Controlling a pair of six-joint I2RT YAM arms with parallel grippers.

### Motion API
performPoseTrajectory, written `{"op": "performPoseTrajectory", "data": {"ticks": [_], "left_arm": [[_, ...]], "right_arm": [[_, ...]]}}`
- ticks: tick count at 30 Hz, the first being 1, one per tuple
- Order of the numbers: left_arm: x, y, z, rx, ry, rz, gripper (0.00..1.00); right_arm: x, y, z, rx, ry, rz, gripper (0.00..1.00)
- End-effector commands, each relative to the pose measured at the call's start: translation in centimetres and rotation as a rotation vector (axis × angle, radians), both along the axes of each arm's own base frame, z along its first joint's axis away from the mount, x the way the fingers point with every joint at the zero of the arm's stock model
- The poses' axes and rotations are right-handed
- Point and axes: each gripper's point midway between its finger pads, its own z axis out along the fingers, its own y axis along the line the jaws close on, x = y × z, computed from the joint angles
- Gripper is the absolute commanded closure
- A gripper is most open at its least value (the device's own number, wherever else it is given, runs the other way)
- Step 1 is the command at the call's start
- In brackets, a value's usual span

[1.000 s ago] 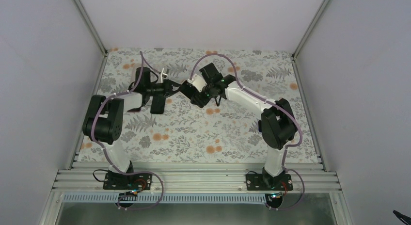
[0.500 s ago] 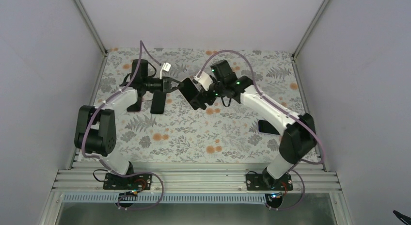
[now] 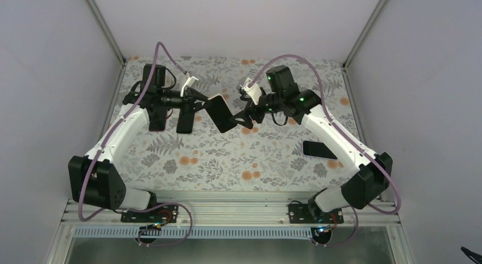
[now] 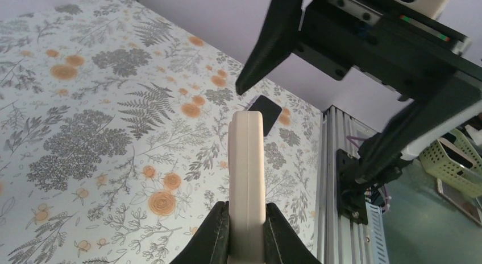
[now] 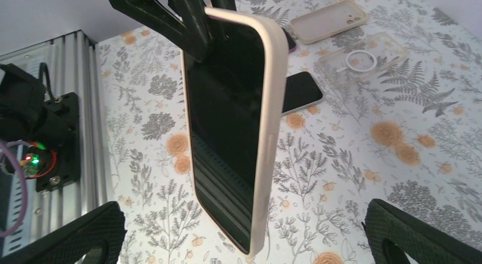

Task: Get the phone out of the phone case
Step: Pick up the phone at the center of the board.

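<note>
Over floral table (image 3: pixel 227 161), phone (image 3: pixel 219 113) now in left tool (image 3: pixel 199 103) alone

Dark phone (image 3: pixel 317 149) on floral table (image 3: pixel 227 164)

We see white shells and black joints on the left arm (image 3: pixel 122 132) and right arm (image 3: pixel 335 140). Purple cables (image 3: pixel 170 56) loop along both; a green light (image 3: pixel 302 95) glows at two o'clock. The left gripper (image 4: pixel 246 227) has black fingers (image 4: pixel 215 240).
</note>
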Motion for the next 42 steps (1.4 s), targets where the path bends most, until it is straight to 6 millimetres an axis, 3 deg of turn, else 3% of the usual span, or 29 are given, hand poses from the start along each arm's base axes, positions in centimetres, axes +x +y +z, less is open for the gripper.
{"op": "performPoseTrajectory", "data": {"ticks": [1,10,23,42], "left_arm": [[-2.9,-0.1,3.1,-0.034,-0.128,-0.088,0.98],[-4.7,-0.6,3.9,-0.035,-0.174,-0.134,0.98],[-6.9,-2.5,3.2,-0.019,-0.191,-0.244,0.98],[-8.1,-3.6,3.0,-0.03,-0.182,-0.314,0.98]], "right_arm": [[-2.6,-0.1,0.5,0.05,0.053,0.099,0.01],[-3.9,0.4,-0.7,0.071,0.119,0.161,0.01],[-4.9,0.4,-2.2,0.069,0.159,0.183,0.01],[-7.1,1.4,-4.4,0.03,0.199,0.255,0.08]]}}
